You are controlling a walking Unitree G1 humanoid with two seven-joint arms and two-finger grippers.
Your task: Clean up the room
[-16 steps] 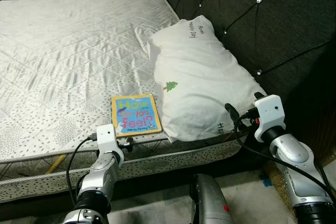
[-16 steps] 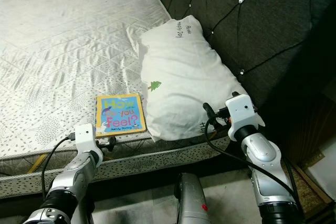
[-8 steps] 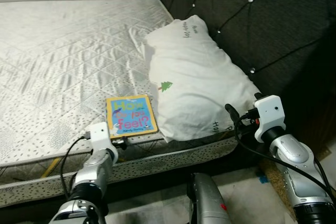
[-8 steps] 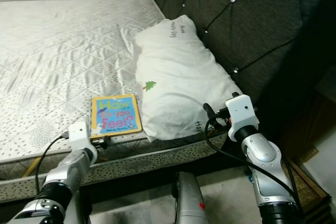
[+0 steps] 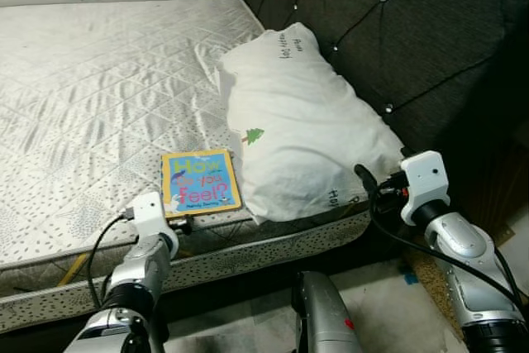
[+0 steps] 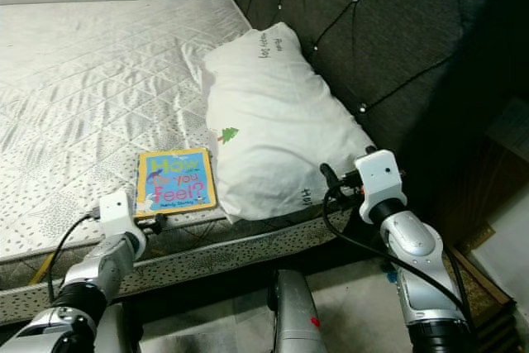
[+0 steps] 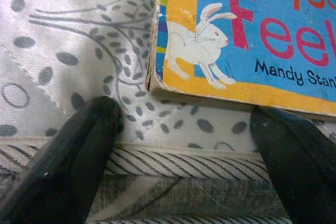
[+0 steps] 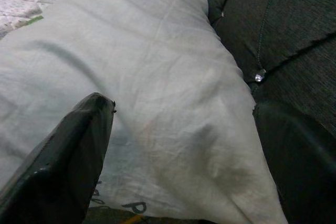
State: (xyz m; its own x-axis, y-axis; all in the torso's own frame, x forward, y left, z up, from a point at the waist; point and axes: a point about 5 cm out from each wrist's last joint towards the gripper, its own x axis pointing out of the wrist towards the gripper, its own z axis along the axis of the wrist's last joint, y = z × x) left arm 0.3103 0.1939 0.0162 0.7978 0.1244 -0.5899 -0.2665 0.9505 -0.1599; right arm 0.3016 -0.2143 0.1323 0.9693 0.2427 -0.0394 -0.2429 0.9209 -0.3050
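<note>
Right now the left gripper (image 7: 181, 129), fingers wide open, waits beside the book (image 5: 199, 180); a clumsy push could slide it off the bed (image 5: 91, 80). The right gripper (image 8: 184, 145), open too, faces the pillow (image 5: 302, 134).

Even bright light on mattress (image 5: 99, 64); headboard (image 5: 397, 31) dim; my wrist views soft, fingertips (image 7: 73, 150) blurred.

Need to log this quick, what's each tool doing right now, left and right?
Left tool: open, empty, at the mattress edge before the book.
Right tool: open, empty, at the pillow.
</note>
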